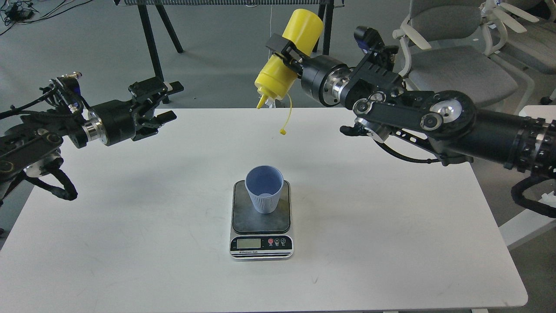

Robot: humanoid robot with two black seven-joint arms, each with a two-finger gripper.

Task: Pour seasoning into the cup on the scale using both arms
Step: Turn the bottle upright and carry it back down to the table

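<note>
Because its nozzle must aim down, the right tool grasps the seasoning tilted, far beyond the cup on the scale; the left tool waits released.

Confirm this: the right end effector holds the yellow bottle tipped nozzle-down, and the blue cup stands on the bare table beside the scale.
One thing is wrong. The blue cup stands upright on the scale, on its dark platform, not on the table beside it. The head view shows this. The rest holds: the right end effector holds the yellow bottle tipped nozzle-down.
</note>
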